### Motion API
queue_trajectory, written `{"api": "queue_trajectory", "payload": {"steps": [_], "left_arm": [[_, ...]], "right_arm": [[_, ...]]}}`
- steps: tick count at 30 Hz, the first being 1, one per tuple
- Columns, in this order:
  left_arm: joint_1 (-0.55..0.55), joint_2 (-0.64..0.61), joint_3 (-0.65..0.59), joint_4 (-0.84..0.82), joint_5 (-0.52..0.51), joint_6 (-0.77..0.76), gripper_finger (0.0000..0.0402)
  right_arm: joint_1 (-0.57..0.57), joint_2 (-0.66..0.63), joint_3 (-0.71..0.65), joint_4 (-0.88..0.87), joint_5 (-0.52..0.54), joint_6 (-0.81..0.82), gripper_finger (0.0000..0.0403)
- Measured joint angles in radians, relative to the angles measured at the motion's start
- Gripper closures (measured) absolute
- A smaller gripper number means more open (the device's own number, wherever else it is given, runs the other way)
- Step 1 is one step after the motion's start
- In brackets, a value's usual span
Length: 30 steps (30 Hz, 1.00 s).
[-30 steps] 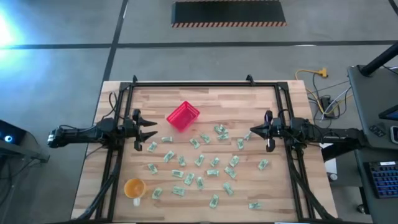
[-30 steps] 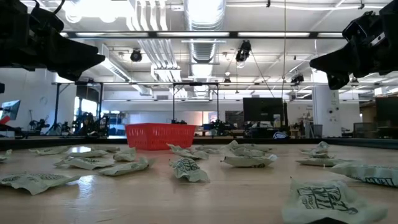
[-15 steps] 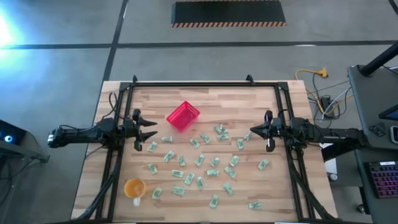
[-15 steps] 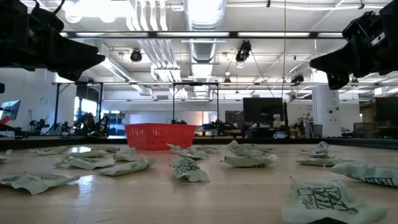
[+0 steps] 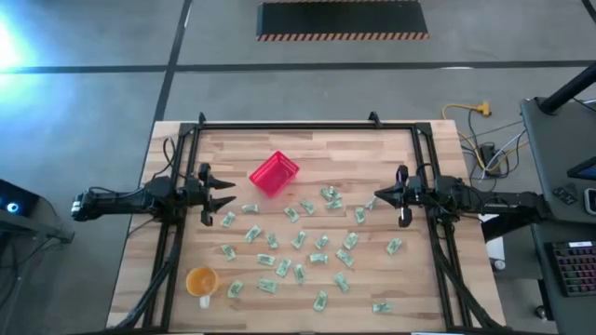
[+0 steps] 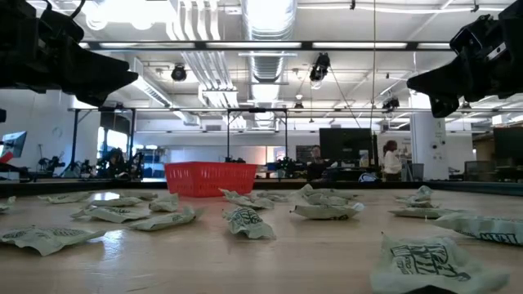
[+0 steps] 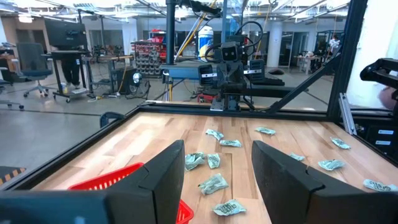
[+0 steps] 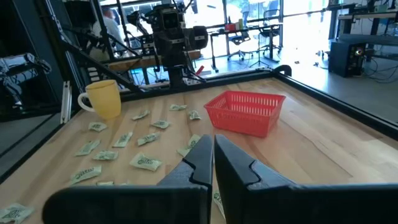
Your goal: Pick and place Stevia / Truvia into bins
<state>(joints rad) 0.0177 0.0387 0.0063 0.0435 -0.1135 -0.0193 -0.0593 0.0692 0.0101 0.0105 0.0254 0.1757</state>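
Several pale green and white Stevia / Truvia packets (image 5: 307,244) lie flat and scattered over the middle and near part of the wooden table (image 5: 372,149). The red bin (image 5: 274,173) stands on its base left of centre toward the far side. My left gripper (image 5: 229,194) hovers level at the table's left side, open, with nothing between its fingers (image 7: 163,171). My right gripper (image 5: 375,200) hovers level at the right side, shut and empty (image 8: 213,155).
An orange cup (image 5: 201,281) stands near the table's near-left corner. A black metal frame (image 5: 289,126) runs around the table's far and side edges. Bare wood lies along the far edge behind the bin. People stand in the room beyond the table (image 6: 391,159).
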Motion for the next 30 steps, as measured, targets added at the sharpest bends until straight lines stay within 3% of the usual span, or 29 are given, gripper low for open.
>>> {"api": "queue_trajectory", "payload": {"steps": [30], "left_arm": [[0.000,0.000,0.000,0.001,0.000,-0.001,0.0230]], "right_arm": [[0.000,0.000,0.000,0.024,0.000,0.006,0.0394]]}}
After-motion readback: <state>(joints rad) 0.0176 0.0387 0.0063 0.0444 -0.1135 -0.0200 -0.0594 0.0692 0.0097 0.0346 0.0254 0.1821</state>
